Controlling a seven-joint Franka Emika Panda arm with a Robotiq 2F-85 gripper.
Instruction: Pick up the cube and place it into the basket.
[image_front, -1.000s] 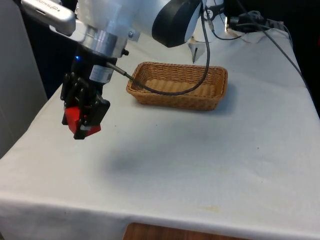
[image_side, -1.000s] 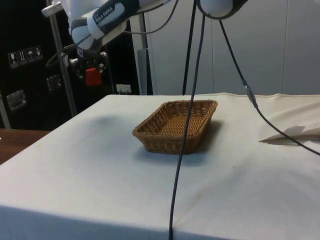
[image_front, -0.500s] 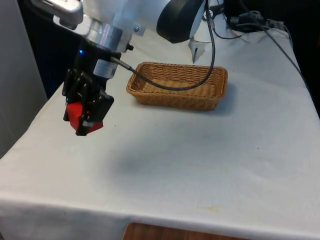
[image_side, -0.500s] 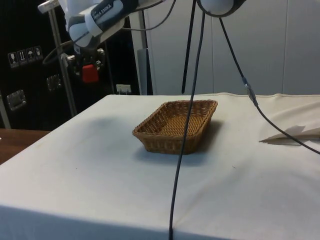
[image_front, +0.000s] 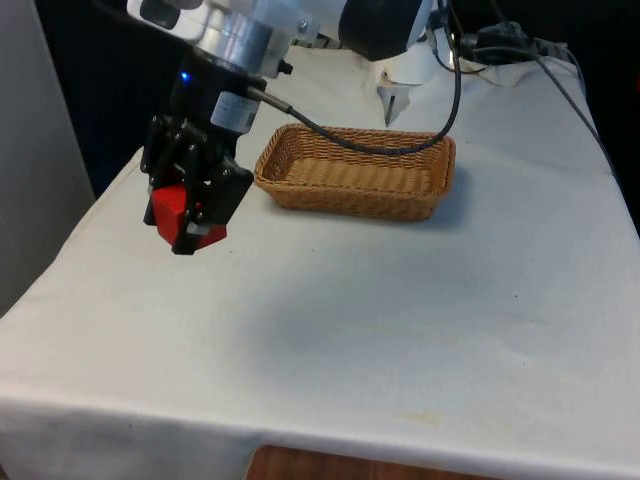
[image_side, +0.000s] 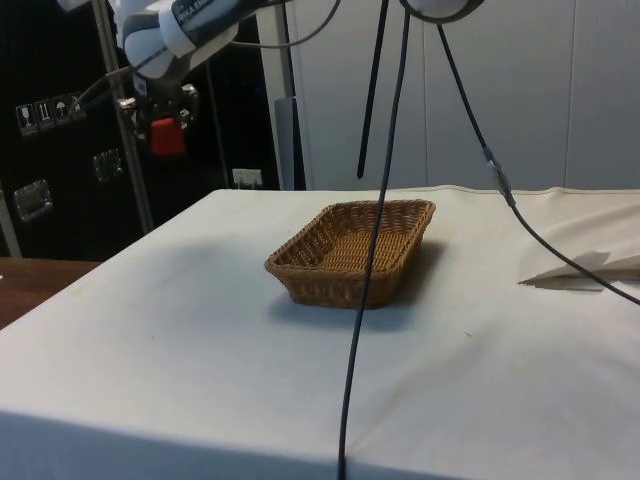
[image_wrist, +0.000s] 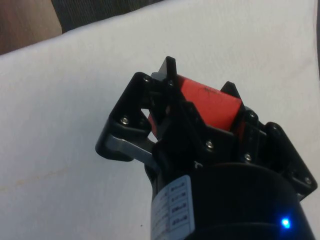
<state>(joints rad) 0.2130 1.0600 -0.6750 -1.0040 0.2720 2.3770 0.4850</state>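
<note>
My tool (image_front: 190, 215) is clamped on the red cube (image_front: 170, 207), with one black finger on each of two opposite faces. In the wrist view the cube (image_wrist: 207, 102) sits between the fingers (image_wrist: 170, 75) with its top red face exposed, and the white cloth lies below it.

The cube is held in the air, clear of the tabletop (image_front: 400, 320). In the side view it (image_side: 166, 137) hangs well above the cloth, higher than the basket's rim.

The basket (image_front: 355, 172) is a brown wicker tray, rectangular, standing upright on the tabletop. In the front view the tool and cube are at the basket's left, near its short end but apart from it. In the side view the basket (image_side: 350, 252) stands towards the middle of the tabletop, and the tool (image_side: 160, 120) is over the cloth's edge region, well to one side of it.

A black cable (image_front: 340, 145) runs from the tool across the front of the basket. A fold of the white cloth (image_front: 392, 100) stands beyond the basket.
</note>
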